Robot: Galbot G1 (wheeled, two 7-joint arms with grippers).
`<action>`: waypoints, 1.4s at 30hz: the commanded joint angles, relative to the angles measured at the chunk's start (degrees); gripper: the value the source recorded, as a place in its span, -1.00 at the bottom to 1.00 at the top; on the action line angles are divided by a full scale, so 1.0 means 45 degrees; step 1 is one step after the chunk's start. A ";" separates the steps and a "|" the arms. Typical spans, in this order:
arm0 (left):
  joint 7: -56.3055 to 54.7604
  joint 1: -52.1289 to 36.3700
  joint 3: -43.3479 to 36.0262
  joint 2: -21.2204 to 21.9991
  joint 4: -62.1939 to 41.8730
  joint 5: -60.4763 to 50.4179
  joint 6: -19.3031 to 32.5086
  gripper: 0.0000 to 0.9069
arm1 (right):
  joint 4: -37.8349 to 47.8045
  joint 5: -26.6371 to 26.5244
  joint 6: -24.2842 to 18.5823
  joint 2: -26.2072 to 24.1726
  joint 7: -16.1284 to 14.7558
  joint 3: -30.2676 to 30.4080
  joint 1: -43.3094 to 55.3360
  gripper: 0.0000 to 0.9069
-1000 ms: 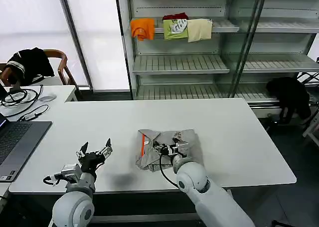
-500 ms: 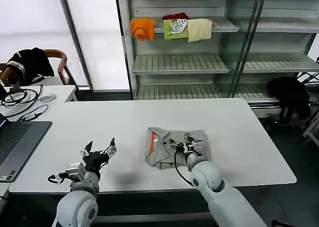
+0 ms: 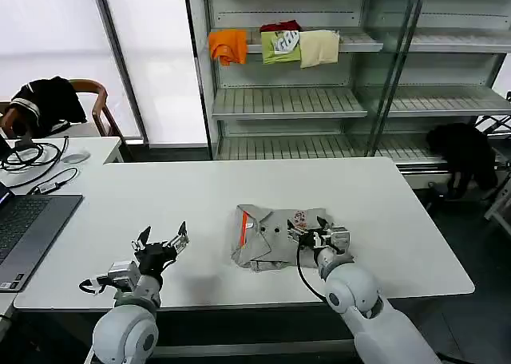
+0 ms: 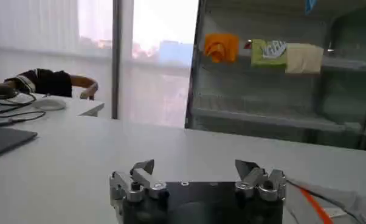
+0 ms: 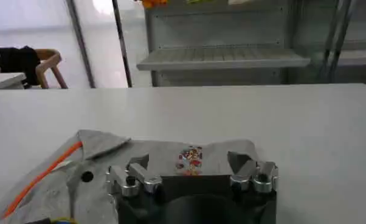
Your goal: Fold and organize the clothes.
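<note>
In the head view, the grey T-shirt (image 3: 275, 236) lies folded in the near middle of the table (image 3: 399, 220), looking soft and light. The left gripper (image 3: 160, 244) hovers apart, spread wide. In the right wrist view, the right gripper (image 5: 192, 173) is wide at the shirt's edge; a folded edge seems best to grasp.

White table (image 3: 399, 212) carries a grey T-shirt (image 3: 271, 238) (loosely folded).

The T-shirt (image 3: 275, 235) is light grey with an orange-red strip inside the collar and a small print, seemingly red and yellow; the table (image 3: 160, 196) is white.
</note>
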State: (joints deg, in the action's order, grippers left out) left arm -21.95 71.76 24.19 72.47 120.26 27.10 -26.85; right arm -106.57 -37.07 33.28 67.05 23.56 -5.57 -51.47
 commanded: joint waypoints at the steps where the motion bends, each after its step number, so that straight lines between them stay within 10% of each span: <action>1: 0.0017 -0.0022 -0.0116 -0.0013 -0.0073 0.0000 0.0009 1.00 | 0.0064 -0.0217 0.0006 -0.0026 -0.0149 -0.0331 -0.0197 1.00; 21: 0.0029 0.0124 -0.0021 -0.0116 0.0057 0.0058 -0.0030 1.00 | 0.0911 -0.2448 0.0032 0.0406 0.0996 -0.0567 0.0280 1.00; 31: 0.0106 0.0468 0.0343 0.0322 0.0849 -0.0854 0.0559 1.00 | -0.2089 0.2665 -0.0143 0.0177 -0.0076 -0.2085 -0.0591 1.00; 42: 0.0208 0.0514 0.0578 0.0538 0.0626 -0.1636 0.1432 1.00 | -0.2674 0.1999 -0.0114 -0.0694 -0.0012 -0.4194 -0.2240 1.00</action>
State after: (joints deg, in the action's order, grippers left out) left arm -21.10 73.77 26.22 74.30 123.12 22.46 -24.32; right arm -113.78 -32.73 32.93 65.92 24.40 -16.12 -55.56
